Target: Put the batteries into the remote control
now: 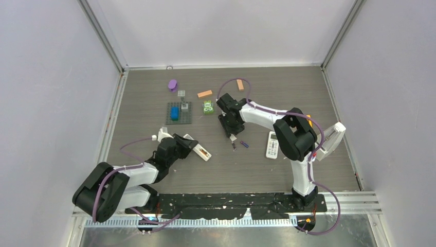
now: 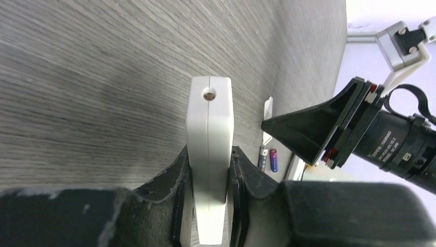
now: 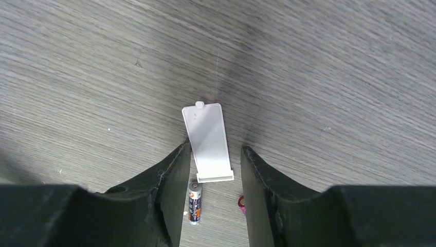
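My left gripper is shut on the white remote control, holding it on its edge just above the table. Something orange-brown shows in its open back in the top view. My right gripper points down at the table, open, with the white battery cover lying flat between its fingers; the left finger touches the cover's edge and the right stands clear of it. A dark battery lies just in front of the cover, with a purple battery beside it.
A second white remote lies by the right arm. At the back stand a grey baseplate with a blue brick, a purple piece, a green piece and two orange blocks.
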